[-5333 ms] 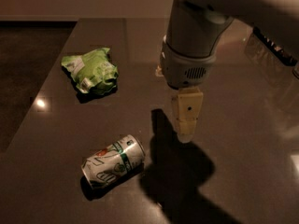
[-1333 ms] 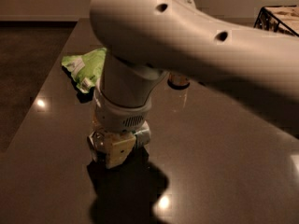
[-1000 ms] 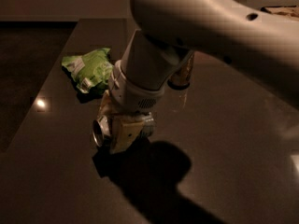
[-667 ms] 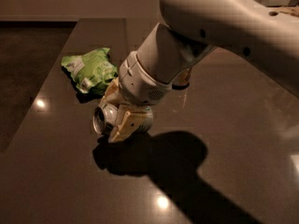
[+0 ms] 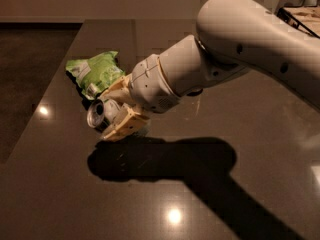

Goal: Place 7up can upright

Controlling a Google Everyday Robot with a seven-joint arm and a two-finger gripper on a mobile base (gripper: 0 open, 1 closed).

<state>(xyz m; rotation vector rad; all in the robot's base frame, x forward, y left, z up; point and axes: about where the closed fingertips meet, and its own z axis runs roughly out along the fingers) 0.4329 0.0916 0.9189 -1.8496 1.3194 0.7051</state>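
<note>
"Between the jaws of the gripper [image 5: 116, 113], what is there?"

"The 7up can [image 5: 100, 115]. The jaws are closed onto its body, one finger above and one below, over the left-centre of the table [image 5: 60, 184]. The can lies nearly on its side with its top end turned left, toward the camera. It looks lifted just off the surface, above the arm's shadow [image 5: 150, 159]."

"So what does this step need?"

"As I judge it, the wrist must roll until the can's axis is vertical, top end up, before any descent. Then it should lower slowly until the base meets the table flat. It should let go only then, and part the fingers enough that neither drags the can over."

"Anything in the way?"

"The light green snack bag [image 5: 94, 73] lies just behind the gripper, near the can. I'd set the can down nearer the camera, apart from the bag, so the base sits level."
</note>
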